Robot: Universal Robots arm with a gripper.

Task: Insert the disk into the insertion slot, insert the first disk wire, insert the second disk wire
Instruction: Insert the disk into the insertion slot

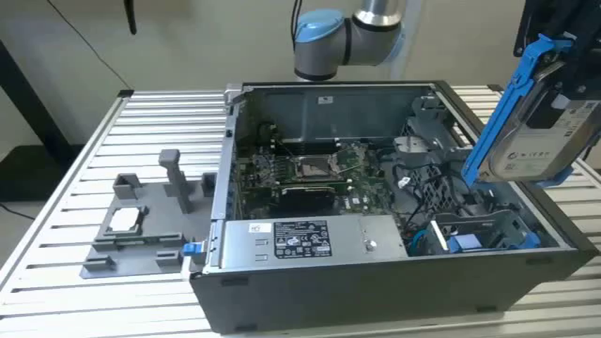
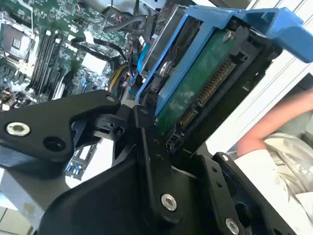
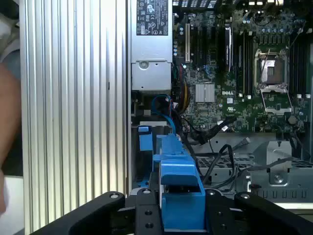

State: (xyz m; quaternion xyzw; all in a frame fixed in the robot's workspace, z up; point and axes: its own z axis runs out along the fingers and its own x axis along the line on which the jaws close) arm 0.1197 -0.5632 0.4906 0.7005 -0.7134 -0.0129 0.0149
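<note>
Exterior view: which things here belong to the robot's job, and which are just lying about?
Job: the disk, held in the gripper; the insertion slot.
Lying about: power-supply box; motherboard; grey fixture at the exterior view's left.

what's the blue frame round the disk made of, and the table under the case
The blue frame around the disk looks like moulded plastic: saturated even colour, soft sheen, rounded tabs. The table looks like bare aluminium, likely extruded: pale silver ribbed slats with a matte shine.
</note>
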